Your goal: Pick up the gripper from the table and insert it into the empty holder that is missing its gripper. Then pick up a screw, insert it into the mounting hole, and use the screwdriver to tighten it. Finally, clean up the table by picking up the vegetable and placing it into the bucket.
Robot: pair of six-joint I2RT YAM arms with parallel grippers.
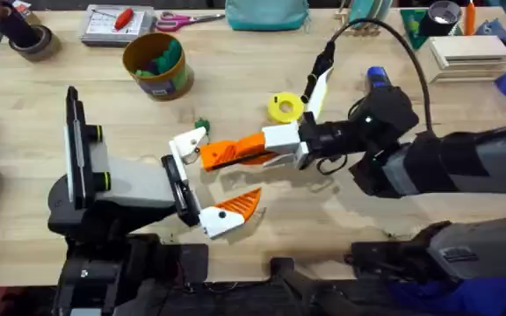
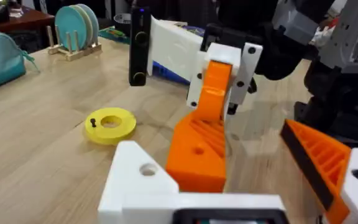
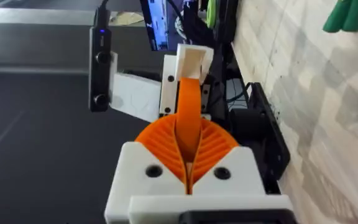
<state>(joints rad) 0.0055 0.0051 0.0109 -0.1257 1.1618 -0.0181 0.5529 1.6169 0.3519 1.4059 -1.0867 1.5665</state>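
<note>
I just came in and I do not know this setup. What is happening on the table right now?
The right gripper is shut on the orange gripper, holding it at the empty holder, the white bare finger mount of the left gripper. The piece looks close to the holder, but I cannot tell whether it is seated. The blue screwdriver lies behind the right arm. The bucket at the back already has green items inside.

Screwdriver (image 1: 378, 79) mostly hidden behind right arm.
</note>
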